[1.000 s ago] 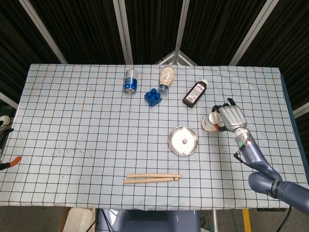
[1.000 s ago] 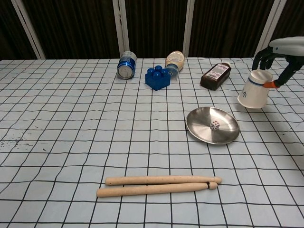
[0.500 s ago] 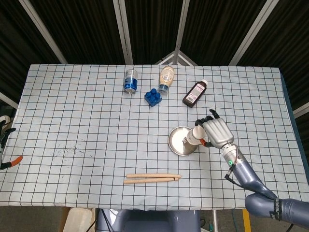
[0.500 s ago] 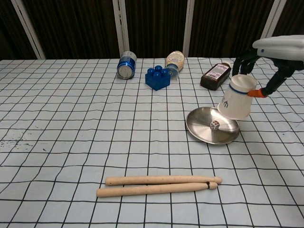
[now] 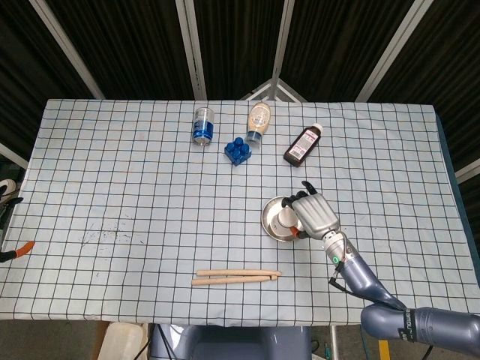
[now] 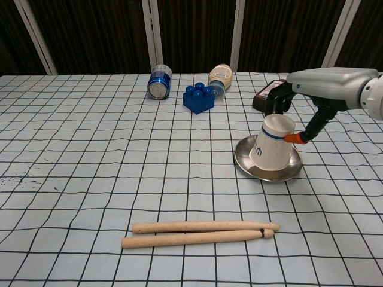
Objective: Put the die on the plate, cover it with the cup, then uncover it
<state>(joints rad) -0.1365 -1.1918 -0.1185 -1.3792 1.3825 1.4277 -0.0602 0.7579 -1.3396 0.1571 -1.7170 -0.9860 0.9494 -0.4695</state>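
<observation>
The right hand (image 6: pixel 302 104) has its fingers wrapped round the upside-down cup (image 6: pixel 273 148), which hangs right under it, mouth down on the plate (image 6: pixel 289 173) but tilted, top leaning toward the hand. Can't see the die, I'd guess it's under the cup. Left hand shows only at the far left edge of the head view.

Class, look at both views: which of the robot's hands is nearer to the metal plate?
Right. The right hand holds the cup upside down directly over the plate; the left hand shows only at the far left edge of the head view.
</observation>
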